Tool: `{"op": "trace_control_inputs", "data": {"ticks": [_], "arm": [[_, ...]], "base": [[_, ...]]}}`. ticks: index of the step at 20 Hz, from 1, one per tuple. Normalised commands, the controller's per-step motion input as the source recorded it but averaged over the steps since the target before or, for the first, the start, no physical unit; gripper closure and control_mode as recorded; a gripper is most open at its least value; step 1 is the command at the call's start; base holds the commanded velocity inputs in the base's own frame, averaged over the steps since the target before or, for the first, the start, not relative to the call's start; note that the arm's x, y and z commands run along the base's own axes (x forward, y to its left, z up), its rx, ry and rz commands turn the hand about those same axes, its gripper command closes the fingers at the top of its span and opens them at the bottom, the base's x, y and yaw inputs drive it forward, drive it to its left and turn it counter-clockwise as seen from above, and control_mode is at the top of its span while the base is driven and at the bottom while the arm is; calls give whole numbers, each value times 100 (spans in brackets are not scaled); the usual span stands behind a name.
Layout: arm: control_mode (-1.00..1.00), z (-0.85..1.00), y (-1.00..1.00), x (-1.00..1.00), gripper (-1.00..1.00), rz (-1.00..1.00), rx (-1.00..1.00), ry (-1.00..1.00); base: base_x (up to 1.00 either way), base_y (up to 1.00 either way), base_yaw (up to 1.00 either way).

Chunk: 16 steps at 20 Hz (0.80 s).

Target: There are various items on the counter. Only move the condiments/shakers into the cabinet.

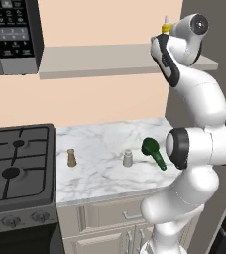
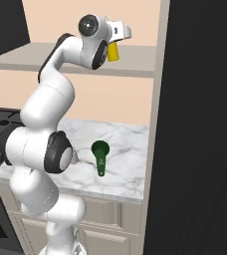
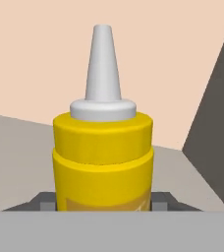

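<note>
**At the shelf: first condiment being placed**

Up at the right end of the cabinet (image 1: 110, 59), the yellow squeeze bottle (image 3: 103, 162) sits pinched between the jaws, one finger showing on each side of its base, nozzle up. Whether it rests on the board I cannot tell. The placing step seems under way; next, lower until seated, then spread the jaws. Down on the counter (image 1: 105, 168), the brown shaker (image 1: 71, 158) and grey shaker (image 1: 128, 158) wait beside the green long-handled thing (image 1: 153, 152).
</note>
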Motion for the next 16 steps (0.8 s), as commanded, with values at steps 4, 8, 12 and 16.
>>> {"op": "trace_control_inputs", "data": {"ticks": [4,8,12,16], "arm": [[-100,-18,0,69,100,7,0,6],[-100,-31,0,28,100,2,0,10],[-100,-54,-3,0,100,0,0,8],[-100,-58,0,0,-100,0,0,6]], "base": [[0,0,0],[0,0,0],[0,0,0],[0,0,0]]}}
